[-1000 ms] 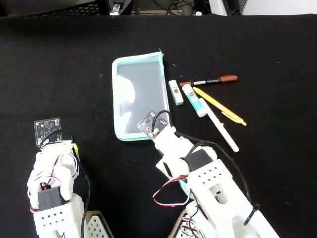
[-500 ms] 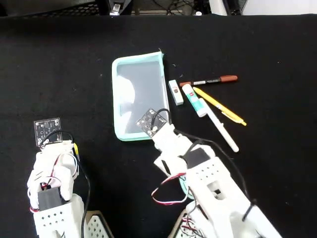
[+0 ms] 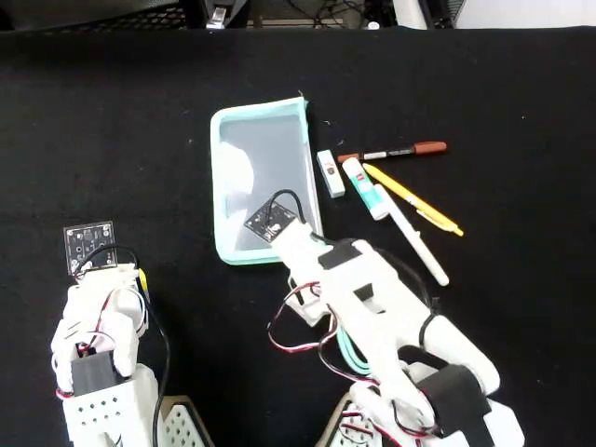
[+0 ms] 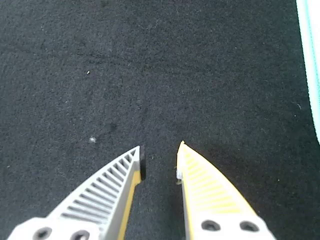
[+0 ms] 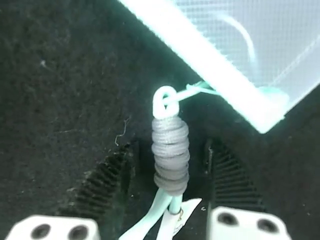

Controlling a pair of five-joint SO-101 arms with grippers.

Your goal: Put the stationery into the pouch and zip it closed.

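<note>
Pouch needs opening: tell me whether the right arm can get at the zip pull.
Probably yes. The right pincer is open, with the zip pull lying between its fingers by the pouch corner, and nothing is in the way.

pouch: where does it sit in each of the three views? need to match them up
High view: pouch mid-table, left of the pens, near corner under the right arm.
Left wrist view: teal strip at the frame edge, off to one side of the left gripper.
Right wrist view: corner just ahead of the right gripper, pull cord between its fingers.
Shared landmark: the pouch's teal border.
</note>
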